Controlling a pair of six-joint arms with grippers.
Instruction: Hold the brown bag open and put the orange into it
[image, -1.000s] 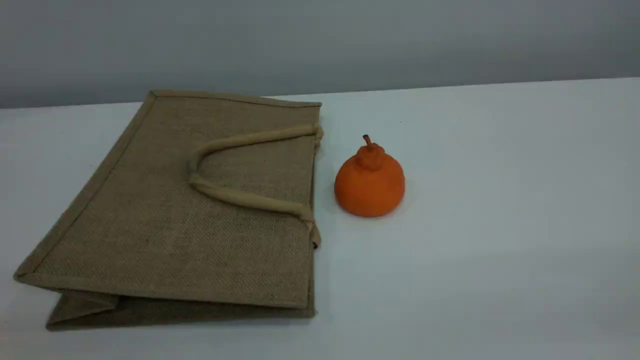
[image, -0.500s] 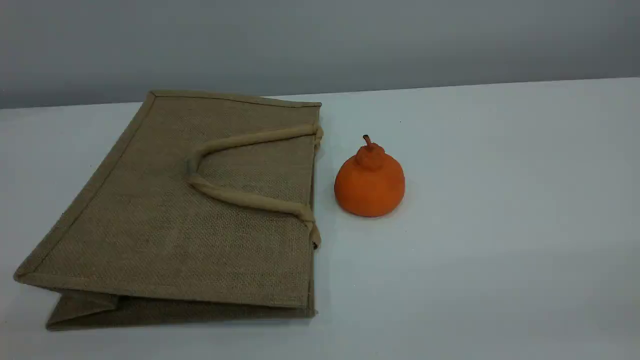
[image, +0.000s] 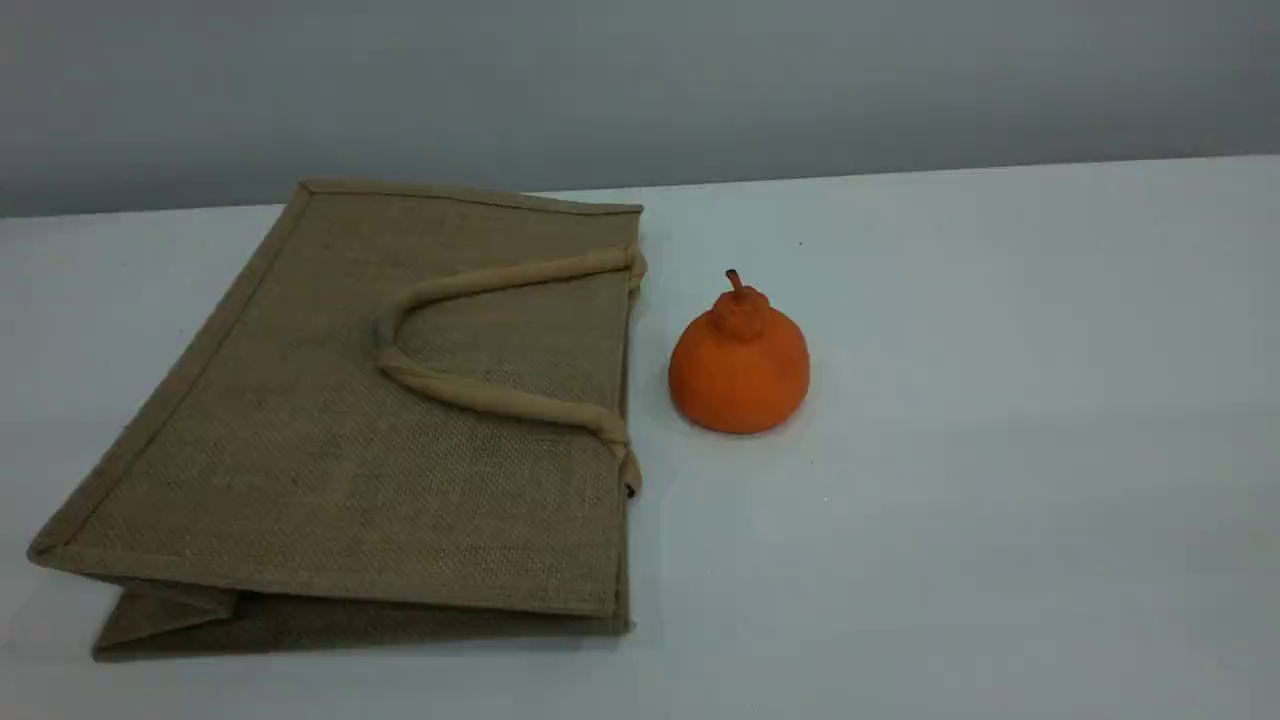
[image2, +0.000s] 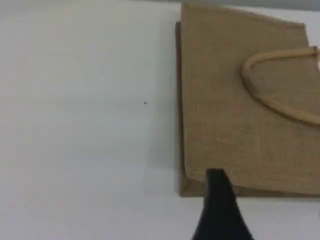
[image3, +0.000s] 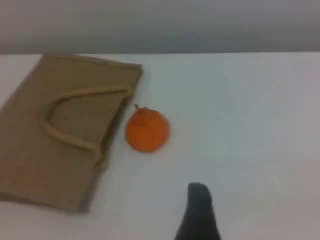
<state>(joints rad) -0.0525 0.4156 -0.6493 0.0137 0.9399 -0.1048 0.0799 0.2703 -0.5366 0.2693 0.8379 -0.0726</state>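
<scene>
The brown bag (image: 380, 420) lay flat on the white table (image: 1000, 400), its beige handle (image: 480, 395) folded across the upper face and its mouth facing the orange (image: 739, 362). The orange stood upright just beside that mouth, not touching it, stem up. The left gripper (image2: 220, 210) hung above the bag's bottom end, holding nothing; I could not tell how wide it stood. The right gripper (image3: 199, 212) hovered apart from the orange, spread wide and empty.
</scene>
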